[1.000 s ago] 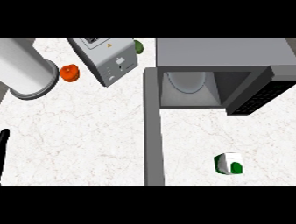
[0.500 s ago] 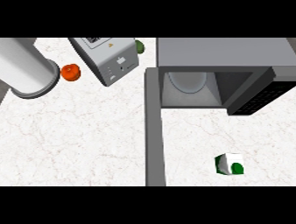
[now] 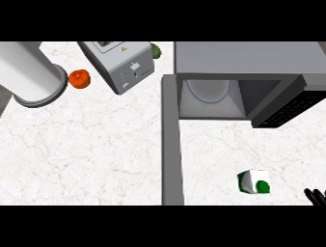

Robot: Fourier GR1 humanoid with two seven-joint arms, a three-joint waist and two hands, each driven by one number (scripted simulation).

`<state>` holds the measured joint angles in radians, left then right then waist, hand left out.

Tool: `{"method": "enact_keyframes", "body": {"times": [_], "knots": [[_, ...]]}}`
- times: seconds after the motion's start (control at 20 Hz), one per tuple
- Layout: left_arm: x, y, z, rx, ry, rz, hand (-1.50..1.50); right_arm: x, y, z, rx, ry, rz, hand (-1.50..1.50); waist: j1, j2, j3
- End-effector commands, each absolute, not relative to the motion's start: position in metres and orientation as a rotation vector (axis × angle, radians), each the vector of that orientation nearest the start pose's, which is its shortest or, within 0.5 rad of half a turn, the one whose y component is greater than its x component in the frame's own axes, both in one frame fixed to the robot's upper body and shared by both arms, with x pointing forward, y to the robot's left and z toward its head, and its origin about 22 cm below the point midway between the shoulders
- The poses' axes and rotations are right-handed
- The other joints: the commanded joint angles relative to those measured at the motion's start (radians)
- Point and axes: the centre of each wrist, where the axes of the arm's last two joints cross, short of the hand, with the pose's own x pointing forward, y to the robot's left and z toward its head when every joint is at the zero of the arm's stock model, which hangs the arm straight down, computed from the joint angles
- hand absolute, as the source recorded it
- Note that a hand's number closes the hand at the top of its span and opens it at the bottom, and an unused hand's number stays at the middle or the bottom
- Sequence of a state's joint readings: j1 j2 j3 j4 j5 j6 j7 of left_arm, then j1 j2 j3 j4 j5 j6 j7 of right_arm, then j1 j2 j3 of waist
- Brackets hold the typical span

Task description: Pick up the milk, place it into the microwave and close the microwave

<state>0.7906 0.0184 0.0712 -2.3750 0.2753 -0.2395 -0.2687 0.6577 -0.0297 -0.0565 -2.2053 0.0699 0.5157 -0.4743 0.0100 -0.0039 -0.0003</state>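
One milk (image 3: 255,182) carton stands on the counter (image 3: 88,144), near your right hand (image 3: 321,197), well short of the one open microwave (image 3: 244,82). It's likely light, stiff, a bit slick, so take its flat sides. Only fingertips show, straight; they hold nothing. Your left hand isn't showing.

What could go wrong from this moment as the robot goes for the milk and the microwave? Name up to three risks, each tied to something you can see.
1. Only fingertips of the right hand show at the lower edge, right of the milk carton; a sideways approach might knock the carton over.
2. The microwave has its door swung open beside the cavity; the arm carrying the carton might clip it.
3. The carton stands near the counter front edge; a nudge could push it off.
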Motion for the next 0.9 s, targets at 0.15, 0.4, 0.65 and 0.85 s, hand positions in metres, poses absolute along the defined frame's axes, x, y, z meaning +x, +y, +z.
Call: {"method": "enact_keyframes", "body": {"times": [0.15, 0.4, 0.65, 0.85], "knots": [[0.035, 0.283, 0.093, 0.029, -1.971, 0.141, -1.5, 0.108, -0.286, 0.028, 0.067, -1.96, 0.413, -1.5, 0.001, 0.001, 0.001], [0.032, 0.289, 0.087, 0.028, -1.99, 0.137, -1.5, 0.143, -0.277, 0.008, 0.001, -1.963, 0.405, -1.5, 0.004, 0.002, 0.001], [0.016, 0.299, 0.093, 0.019, -1.993, 0.134, -1.5, 0.163, -0.278, -0.017, -0.09, -1.928, 0.386, -1.5, 0.006, 0.003, 0.001], [0.022, 0.3, 0.087, 0.043, -2.006, 0.137, -1.5, 0.173, -0.297, -0.037, -0.111, -1.906, 0.405, -1.5, 0.0, 0.004, 0.001]]}}
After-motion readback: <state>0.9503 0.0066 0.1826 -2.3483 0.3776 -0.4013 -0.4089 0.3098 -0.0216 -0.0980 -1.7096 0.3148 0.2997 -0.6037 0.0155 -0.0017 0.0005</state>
